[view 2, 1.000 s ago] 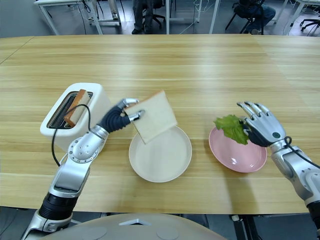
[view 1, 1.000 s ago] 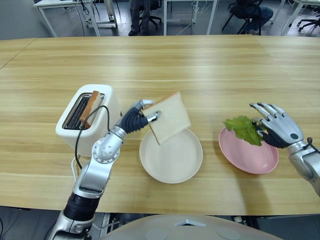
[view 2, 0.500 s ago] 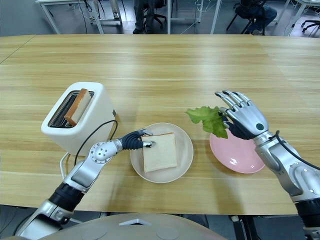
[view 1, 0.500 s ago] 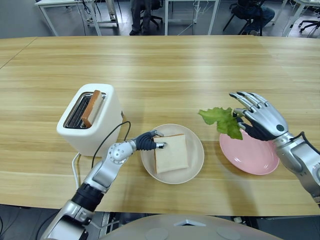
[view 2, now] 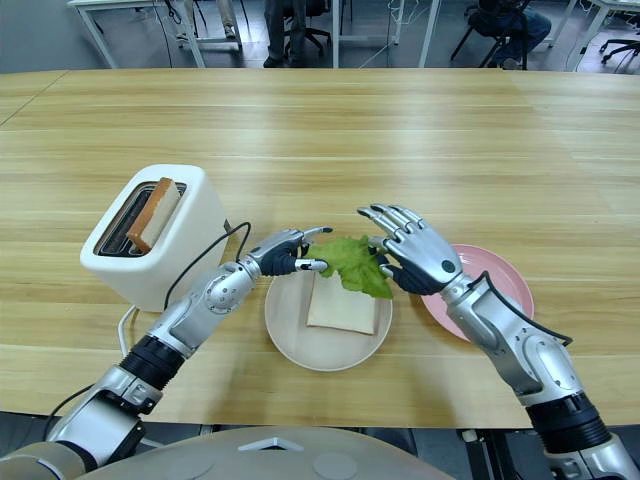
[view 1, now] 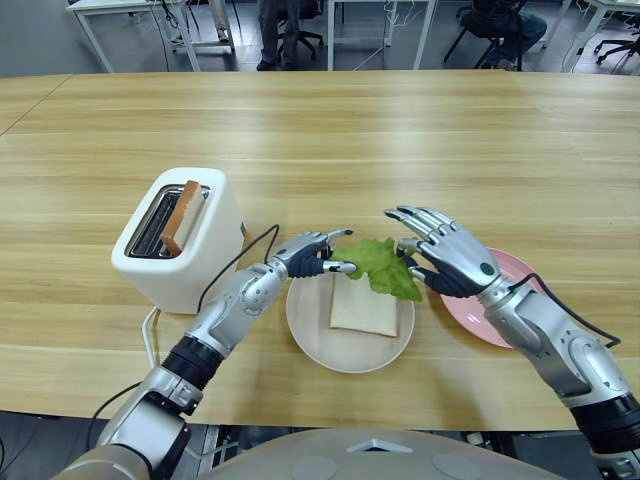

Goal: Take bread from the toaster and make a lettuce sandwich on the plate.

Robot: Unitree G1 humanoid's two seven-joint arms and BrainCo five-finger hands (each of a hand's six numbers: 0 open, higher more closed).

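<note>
A white toaster (view 1: 178,250) stands at the left with one slice of bread (view 1: 180,215) upright in its slot. On the cream plate (view 1: 312,340) a second bread slice (view 1: 365,312) lies flat. My right hand (view 1: 447,263) holds a green lettuce leaf (view 1: 381,266), which hangs just over the far edge of that slice. My left hand (view 1: 308,254) hovers at the plate's far left rim, fingers stretched toward the leaf and holding nothing.
A pink plate (view 2: 503,286) lies to the right of the cream plate, partly behind my right forearm. A black cable (view 1: 237,262) loops over my left forearm. The wooden table (view 1: 400,140) stretches far beyond; chairs and desks stand behind it.
The left hand lowered the bread flat onto the cream plate, let go and drew up to the rim. The right hand carried the lettuce left from the pink plate to over the bread.
</note>
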